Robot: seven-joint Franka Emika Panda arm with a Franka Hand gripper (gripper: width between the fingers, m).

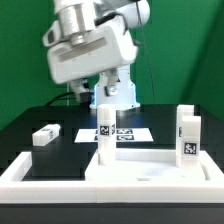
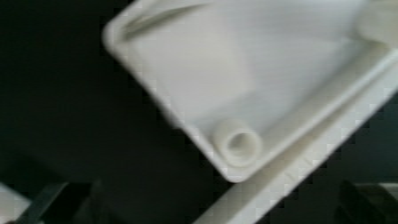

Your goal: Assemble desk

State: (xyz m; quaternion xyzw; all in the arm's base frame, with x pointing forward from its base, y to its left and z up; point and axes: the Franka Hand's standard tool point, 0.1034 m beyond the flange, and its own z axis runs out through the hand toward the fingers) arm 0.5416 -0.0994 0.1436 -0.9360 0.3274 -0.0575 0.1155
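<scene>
The desk slab (image 1: 150,168) lies flat at the front of the table. One leg block (image 1: 104,126) stands upright at the slab's far left corner, and two more stand upright at the exterior view's right. A fourth leg (image 1: 45,136) lies on the black table at the exterior view's left. My gripper (image 1: 99,97) hangs high over the slab's left side. In the wrist view the slab's corner (image 2: 214,70) with a round hole (image 2: 240,146) fills the picture. My dark fingertips (image 2: 39,203) show wide apart, with nothing held between them.
The long white raised border rim (image 1: 28,176) runs along the front and left of the slab. A blurred white bar (image 2: 311,185) crosses the wrist view beside the corner. The marker board (image 1: 128,132) lies behind the slab. The robot base stands at the back.
</scene>
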